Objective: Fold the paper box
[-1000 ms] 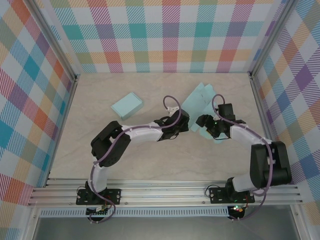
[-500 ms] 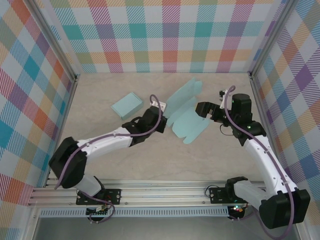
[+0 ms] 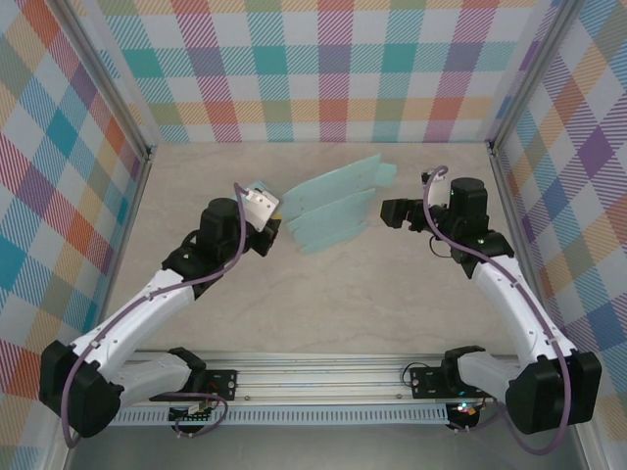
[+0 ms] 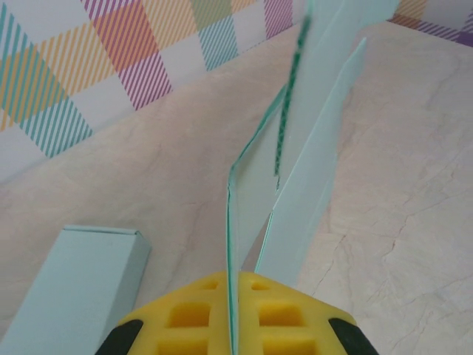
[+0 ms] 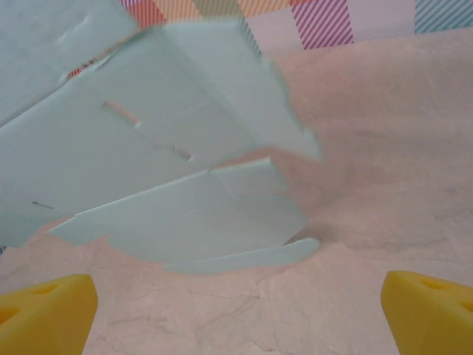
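Spreading across the frame: marbled beige surface (image 3: 323,304). Upper centre, the paper box (image 3: 333,211), a thin pale-teal die-cut sheet with slits and rounded flaps, tilted up, probably to free flaps for folding. Left pincer (image 4: 230,318) clenched on its edge; right pincer (image 5: 236,307) gaping just beside. Lower left at the left wrist, a smaller assembled box (image 4: 81,281).

The table (image 3: 343,313) had a pale beige top with a marble pattern. Three walls (image 3: 333,69) stood around it, checked in teal, orange, purple, yellow and pink, with striped squares. A silver metal post (image 3: 111,88) ran along the left wall's edge. A metal rail (image 3: 323,377) crossed the near edge. A small closed light blue carton (image 4: 77,285) lay flat on the table, near one wall.
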Tool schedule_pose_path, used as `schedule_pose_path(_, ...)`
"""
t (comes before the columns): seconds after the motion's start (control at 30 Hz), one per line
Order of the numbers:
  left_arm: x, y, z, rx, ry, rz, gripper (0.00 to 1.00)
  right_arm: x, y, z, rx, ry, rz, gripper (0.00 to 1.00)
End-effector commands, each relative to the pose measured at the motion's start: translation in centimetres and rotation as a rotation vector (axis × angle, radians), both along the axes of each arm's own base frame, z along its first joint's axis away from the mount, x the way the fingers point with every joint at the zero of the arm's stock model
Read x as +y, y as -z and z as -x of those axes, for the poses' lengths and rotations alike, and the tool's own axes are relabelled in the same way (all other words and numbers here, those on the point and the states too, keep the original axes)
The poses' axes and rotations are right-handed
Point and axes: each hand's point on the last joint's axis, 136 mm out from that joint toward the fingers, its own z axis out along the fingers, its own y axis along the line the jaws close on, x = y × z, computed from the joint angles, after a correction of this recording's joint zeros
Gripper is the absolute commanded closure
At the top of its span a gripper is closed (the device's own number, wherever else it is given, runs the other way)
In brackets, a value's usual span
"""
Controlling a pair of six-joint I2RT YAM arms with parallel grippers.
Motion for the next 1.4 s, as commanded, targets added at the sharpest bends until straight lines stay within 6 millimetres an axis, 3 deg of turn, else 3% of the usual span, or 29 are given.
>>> schedule_pose_path(0.0, -0.2, -1.2, 1.7, -0.043, 0.128, -0.028, 1.0, 0.7, -1.9, -0.6, -0.145, -0.078, 0.054, 0.03)
schedule_pose_path(0.27, 0.8, -3.6, 1.7, -0.067, 0.172, -0.02, 1.0, 2.2, -2.8, 0.9, -0.264, -0.223, 0.085, 0.09)
schedule_pose_path(0.5, 0.9, -4.0, 0.7, -0.035, 0.158, 0.014, 1.0, 4.1, -2.7, 3.2, -0.287, -0.373, 0.01, 0.25)
schedule_pose_path(0.6, 0.8, -3.4, 0.4, -0.005, 0.146, 0.027, 1.0, 4.4, -2.4, 3.4, -0.284, -0.396, -0.017, 0.43)
schedule_pose_path(0.83, 0.7, -3.1, -0.3, 0.047, 0.107, 0.076, 1.0, 5.2, -2.3, 3.4, -0.284, -0.436, -0.061, 0.98)
schedule_pose_path(0.87, 1.0, -3.3, -0.6, 0.045, 0.086, 0.079, 0.99, 5.2, -2.4, 3.4, -0.288, -0.439, -0.059, 1.0)
schedule_pose_path(0.9, 1.3, -3.4, -0.8, 0.047, 0.064, 0.078, 0.89, 5.3, -2.5, 3.6, -0.296, -0.445, -0.055, 1.0)
schedule_pose_path(0.97, 2.0, -4.0, -1.4, 0.044, 0.015, 0.079, 0.48, 5.2, -2.7, 3.8, -0.309, -0.45, -0.037, 1.0)
schedule_pose_path(1.03, 2.6, -5.2, -1.8, 0.019, -0.01, 0.086, 0.18, 5.3, -2.9, 4.1, -0.315, -0.465, -0.019, 1.0)
schedule_pose_path(1.07, 2.8, -6.2, -1.9, -0.003, -0.015, 0.091, 0.09, 5.3, -3.0, 4.3, -0.317, -0.477, -0.012, 1.0)
schedule_pose_path(1.13, 3.0, -8.2, -1.9, -0.053, -0.012, 0.096, 0.03, 5.5, -3.2, 4.7, -0.315, -0.505, -0.006, 1.0)
schedule_pose_path(1.23, 2.5, -11.5, -1.8, -0.125, 0.025, 0.108, 0.01, 5.8, -3.5, 5.2, -0.324, -0.546, 0.0, 1.0)
schedule_pose_path(1.37, 0.9, -13.3, -1.5, -0.129, 0.149, 0.071, 0.01, 6.2, -3.9, 5.8, -0.325, -0.586, -0.002, 1.0)
